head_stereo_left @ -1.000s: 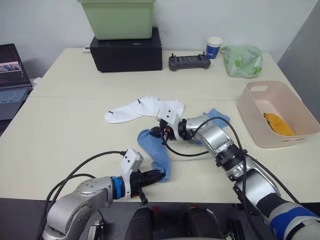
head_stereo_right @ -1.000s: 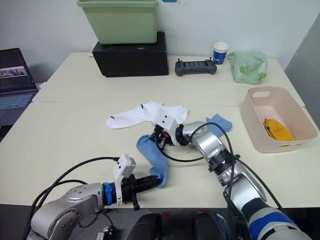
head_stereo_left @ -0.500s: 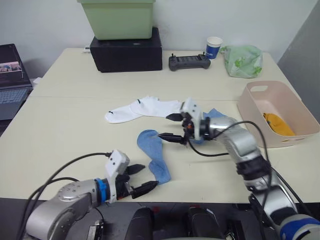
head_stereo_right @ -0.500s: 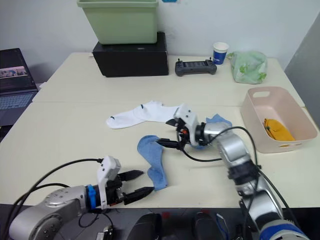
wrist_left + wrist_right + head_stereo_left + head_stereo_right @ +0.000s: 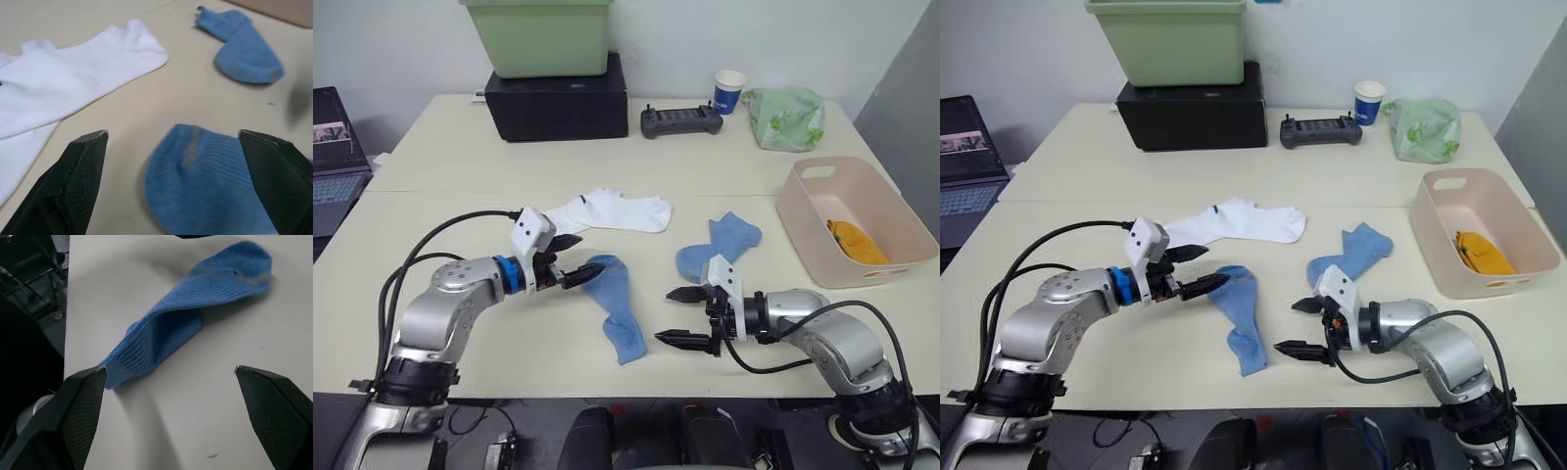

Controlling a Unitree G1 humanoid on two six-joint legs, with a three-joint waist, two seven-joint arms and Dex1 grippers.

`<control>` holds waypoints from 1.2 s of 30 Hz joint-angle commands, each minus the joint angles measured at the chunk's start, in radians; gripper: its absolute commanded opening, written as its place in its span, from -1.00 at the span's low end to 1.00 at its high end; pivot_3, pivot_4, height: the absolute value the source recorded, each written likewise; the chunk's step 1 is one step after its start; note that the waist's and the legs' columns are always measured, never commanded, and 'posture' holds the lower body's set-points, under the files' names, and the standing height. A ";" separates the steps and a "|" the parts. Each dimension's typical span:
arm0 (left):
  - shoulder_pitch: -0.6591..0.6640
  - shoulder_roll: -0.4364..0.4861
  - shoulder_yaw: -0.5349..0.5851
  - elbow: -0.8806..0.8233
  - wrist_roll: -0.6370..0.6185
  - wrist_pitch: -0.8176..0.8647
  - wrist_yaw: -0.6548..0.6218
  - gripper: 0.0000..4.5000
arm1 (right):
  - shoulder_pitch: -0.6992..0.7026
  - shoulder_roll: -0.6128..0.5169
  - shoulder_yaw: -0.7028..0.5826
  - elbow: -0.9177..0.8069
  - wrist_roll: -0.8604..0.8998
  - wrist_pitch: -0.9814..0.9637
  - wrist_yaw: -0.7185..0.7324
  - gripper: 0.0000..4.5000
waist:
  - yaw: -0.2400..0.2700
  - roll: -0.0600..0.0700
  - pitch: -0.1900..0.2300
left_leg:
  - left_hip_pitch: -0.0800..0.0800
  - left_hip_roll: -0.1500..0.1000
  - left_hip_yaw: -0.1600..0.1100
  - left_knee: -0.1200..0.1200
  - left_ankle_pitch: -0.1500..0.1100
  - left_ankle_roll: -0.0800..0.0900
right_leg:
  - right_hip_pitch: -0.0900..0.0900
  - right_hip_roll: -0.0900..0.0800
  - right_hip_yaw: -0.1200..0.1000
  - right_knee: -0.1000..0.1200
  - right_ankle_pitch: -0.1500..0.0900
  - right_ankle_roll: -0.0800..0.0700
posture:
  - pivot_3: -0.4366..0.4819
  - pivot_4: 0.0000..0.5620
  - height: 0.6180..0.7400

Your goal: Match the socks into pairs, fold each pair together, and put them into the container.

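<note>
A long light blue sock [image 5: 617,308] lies loose near the table's front. My left gripper [image 5: 579,259] is open just left of its far end, with that end [image 5: 205,186] lying between and ahead of the fingers. My right gripper [image 5: 674,315] is open just right of the sock's near end [image 5: 186,328], holding nothing. A second blue sock [image 5: 720,247] lies folded further right. Two white socks [image 5: 607,211] overlap behind my left gripper. The pink container [image 5: 803,211] stands at the right with an orange sock [image 5: 857,243] inside.
At the back stand a green bin [image 5: 541,34] on a black box [image 5: 558,98], a controller [image 5: 682,120], a paper cup [image 5: 730,91] and a green bag [image 5: 788,117]. A laptop [image 5: 333,147] sits off the table's left edge.
Both grippers opened and let go of the long blue sock. My left gripper moved from its near end to its far end. My right gripper drew back toward the front, uncovering the second blue sock.
</note>
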 commanded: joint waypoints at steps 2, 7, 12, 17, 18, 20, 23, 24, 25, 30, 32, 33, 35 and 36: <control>-0.098 -0.017 -0.094 0.160 0.135 -0.157 -0.065 0.97 | -0.027 0.049 0.021 0.014 0.057 0.053 -0.018 1.00 | -0.002 0.000 0.000 | -0.001 0.000 0.000 0.000 0.000 0.000 | -0.001 0.000 0.000 0.000 0.000 0.000 | -0.05 -0.47 1.00; -0.155 -0.037 -0.101 0.268 0.178 -0.225 -0.094 0.97 | -0.064 0.053 0.055 0.032 0.083 0.090 0.013 1.00 | -0.002 0.000 0.000 | -0.001 0.000 0.001 0.001 0.000 0.000 | -0.001 0.000 -0.001 0.001 0.000 0.000 | -0.05 -0.47 1.00; -0.161 -0.044 -0.113 0.294 0.207 -0.263 -0.132 0.44 | -0.094 0.075 0.080 0.055 0.092 0.113 0.005 0.83 | -0.001 0.000 0.000 | -0.002 0.001 0.000 0.001 0.000 0.000 | -0.002 0.000 -0.001 0.001 0.000 0.000 | -0.05 -0.47 1.00; -0.158 -0.053 -0.093 0.263 0.203 -0.243 -0.139 -0.31 | -0.111 0.078 0.091 0.076 0.093 0.119 0.008 0.10 | 0.000 0.000 0.000 | -0.002 0.000 0.000 0.001 0.000 0.000 | -0.002 0.000 -0.001 0.001 0.000 0.000 | -0.05 -0.47 1.00; -0.154 -0.052 -0.091 0.256 0.202 -0.241 -0.140 -0.45 | -0.112 0.078 0.094 0.085 0.087 0.113 0.007 -0.07 | -0.001 0.000 0.000 | -0.002 0.000 0.000 0.001 0.000 0.000 | -0.002 0.000 -0.002 0.001 0.000 0.000 | -0.05 -0.47 1.00; -0.141 -0.045 -0.081 0.233 0.196 -0.231 -0.138 -0.79 | -0.112 0.068 0.105 0.101 0.062 0.082 0.008 -0.42 | 0.000 0.000 0.000 | -0.002 0.000 -0.001 0.001 0.000 0.000 | -0.001 0.000 -0.002 0.001 0.000 0.000 | -0.05 -0.47 1.00; -0.107 -0.032 -0.066 0.183 0.184 -0.211 -0.136 -1.00 | -0.103 0.047 0.113 0.119 0.042 0.042 0.023 -0.87 | -0.001 0.000 0.000 | -0.002 0.000 0.000 0.001 0.000 0.000 | -0.002 0.000 -0.001 0.001 0.000 0.000 | -0.05 -0.47 1.00; -0.096 -0.029 -0.060 0.166 0.181 -0.201 -0.133 -1.00 | -0.099 0.039 0.112 0.121 0.041 0.034 0.029 -0.99 | -0.001 0.000 0.000 | -0.002 0.000 0.000 0.001 0.000 0.000 | -0.002 0.000 -0.001 0.001 0.000 0.000 | -0.05 -0.47 1.00; -0.086 -0.027 -0.055 0.149 0.177 -0.191 -0.131 -1.00 | -0.097 0.032 0.108 0.122 0.043 0.030 0.035 -0.99 | -0.001 0.000 0.000 | -0.002 0.000 -0.001 0.001 0.000 0.000 | -0.002 0.000 -0.001 0.001 0.000 0.000 | -0.05 -0.47 1.00; -0.005 -0.004 -0.001 0.009 0.124 -0.083 -0.120 -1.00 | -0.113 -0.027 0.071 0.122 0.068 0.023 0.095 -0.99 | -0.001 0.000 0.000 | -0.002 0.001 -0.001 0.001 0.000 0.000 | -0.001 -0.001 -0.001 0.001 0.000 0.000 | -0.05 -0.47 1.00; 0.034 0.007 0.029 -0.055 0.090 -0.018 -0.105 -1.00 | -0.129 -0.059 0.061 0.120 0.081 0.033 0.129 -0.99 | -0.001 0.000 0.000 | -0.002 0.001 -0.001 0.001 0.000 0.000 | -0.001 -0.001 -0.001 0.001 0.000 0.000 | -0.05 -0.47 1.00; 0.068 0.018 0.053 -0.113 0.052 0.036 -0.103 -1.00 | -0.148 -0.084 0.061 0.121 0.089 0.037 0.163 -0.99 | -0.002 0.000 0.000 | -0.002 0.001 -0.001 0.001 0.000 0.000 | -0.001 -0.003 -0.001 0.001 0.000 0.000 | -0.05 -0.47 1.00; 0.144 0.039 0.100 -0.247 -0.034 0.158 -0.097 -1.00 | -0.185 -0.135 0.070 0.131 0.089 0.020 0.230 -0.99 | -0.007 0.000 0.000 | -0.002 0.001 0.000 0.001 0.000 0.000 | -0.002 -0.004 -0.001 0.001 0.000 0.000 | -0.05 -0.47 1.00; 0.184 0.049 0.122 -0.316 -0.075 0.205 -0.096 -1.00 | -0.205 -0.156 0.076 0.142 0.084 0.009 0.258 -0.99 | -0.008 0.000 0.000 | -0.002 0.001 -0.001 0.001 0.000 0.000 | -0.001 -0.004 -0.001 0.001 0.000 0.000 | -0.05 -0.47 1.00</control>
